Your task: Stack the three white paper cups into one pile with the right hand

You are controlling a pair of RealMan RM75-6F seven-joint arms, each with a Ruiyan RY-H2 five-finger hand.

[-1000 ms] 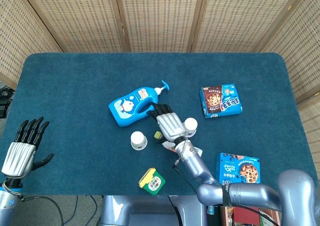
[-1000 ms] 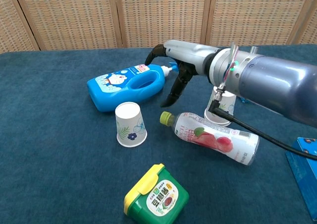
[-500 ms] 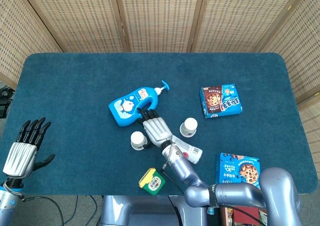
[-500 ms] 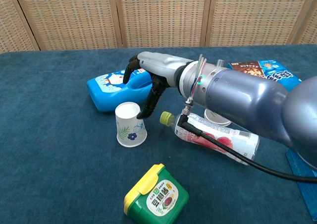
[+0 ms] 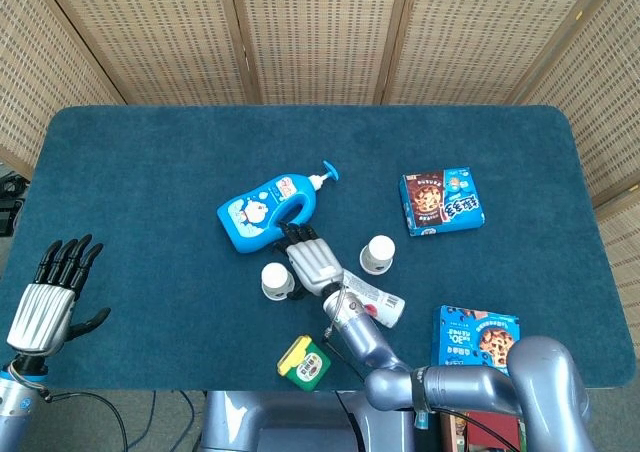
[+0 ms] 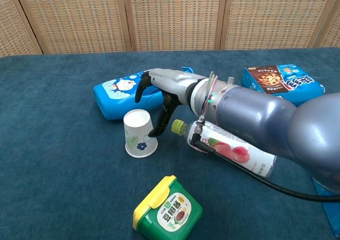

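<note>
Reaching over the middle of the bench (image 5: 150,162), our right hand (image 5: 311,263) hangs palm down with its fingers apart and curved downward, grasping nothing. In the chest view the right hand (image 6: 159,91) has a dark fingertip (image 6: 152,133) just beside the upper wall of the left cup (image 6: 140,133); we cannot tell whether it touches.

The left cup (image 5: 276,280) stands inverted on the bench, base up, with a small floral print on its side. A second cup (image 5: 377,254) stands inverted to the right of the hand, well apart from the first. We see only these two cups; the arm hides the second one in the chest view.

A blue pump bottle (image 5: 268,210) lies on its side just behind the hand. A drink bottle (image 6: 231,148) with a yellow-green cap lies on its side under the forearm, cap toward the left cup. A green tin (image 6: 167,211) with a yellow lid sits at the near edge.

Two blue cookie boxes lie to the right: a far box (image 5: 442,202) and a near box (image 5: 478,338).

Our left hand (image 5: 46,298) hovers at the bench's left edge, fingers straight and spread, released.
</note>
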